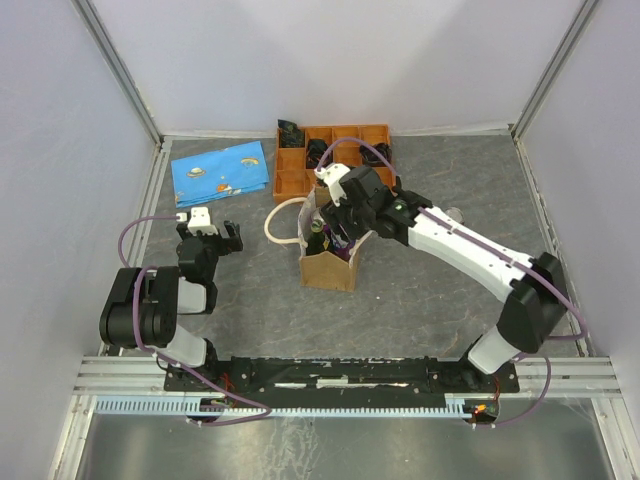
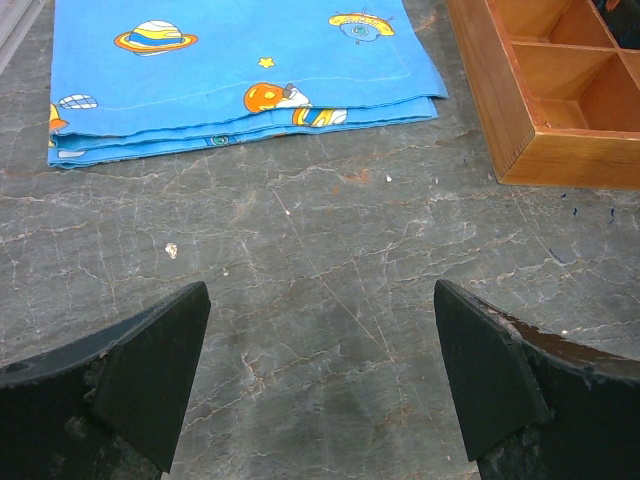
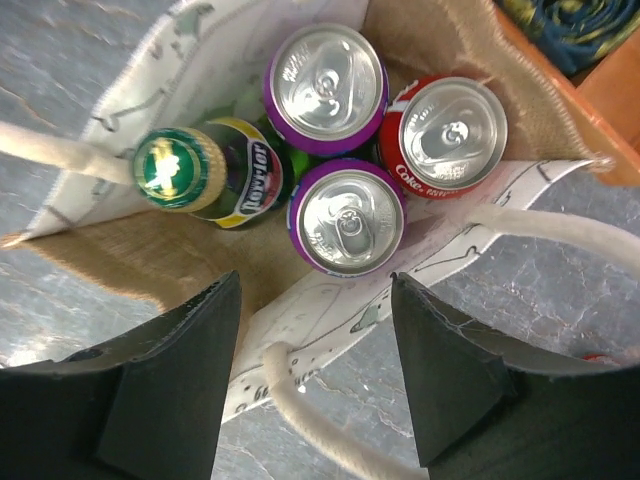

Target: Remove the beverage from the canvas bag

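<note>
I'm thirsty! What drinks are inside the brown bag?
Four drinks stand in the bag: two purple cans, a red cola can and a green bottle. Only their tops show; the bag's walls hide the rest and anything beneath.

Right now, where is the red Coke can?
In the right wrist view, the red Coke can stands inside the canvas bag at the opening's upper right, beside the two purple cans, with the green bottle on the opposite side.
</note>
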`<state>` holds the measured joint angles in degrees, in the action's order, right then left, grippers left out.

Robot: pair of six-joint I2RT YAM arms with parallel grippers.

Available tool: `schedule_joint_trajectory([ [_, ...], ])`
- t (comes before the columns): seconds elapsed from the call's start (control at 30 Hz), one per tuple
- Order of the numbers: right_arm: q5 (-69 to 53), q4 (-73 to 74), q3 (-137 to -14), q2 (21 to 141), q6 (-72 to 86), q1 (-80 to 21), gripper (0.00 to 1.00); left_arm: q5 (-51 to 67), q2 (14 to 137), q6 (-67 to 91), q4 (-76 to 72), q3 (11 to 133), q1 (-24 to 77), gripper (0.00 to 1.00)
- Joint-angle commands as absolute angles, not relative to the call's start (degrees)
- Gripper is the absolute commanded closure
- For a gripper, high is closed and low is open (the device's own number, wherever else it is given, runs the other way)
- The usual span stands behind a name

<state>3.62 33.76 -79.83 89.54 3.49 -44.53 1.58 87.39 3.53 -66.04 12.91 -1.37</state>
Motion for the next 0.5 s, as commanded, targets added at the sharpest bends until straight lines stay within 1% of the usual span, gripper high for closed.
schedule_joint_trajectory([
  [0.0, 7.85, 34.47, -81.45, 92.24, 2.46, -44.74, 0.29, 1.01, 87.18, 1.49, -68.18, 13.19, -1.12, 0.01],
  [0.07, 9.60, 34.24, -81.02, 93.22, 2.50, -44.74, 0.27, 1.01, 87.15, 1.49, -68.23, 13.17, -1.15, 0.01],
  [0.17, 11.69, 34.22, -80.41, 94.77, 2.90, -44.74, 0.17, 1.05, 87.17, 1.49, -68.14, 13.18, -1.14, 0.01],
  [0.23, 12.56, 34.66, -80.28, 95.80, 3.19, -44.75, 0.13, 1.05, 87.17, 1.49, -68.20, 13.18, -1.13, 0.01],
  [0.47, 12.80, 33.84, -78.63, 98.23, 4.12, -44.74, 0.10, 1.10, 87.11, 1.47, -68.24, 13.14, -1.14, 0.01],
])
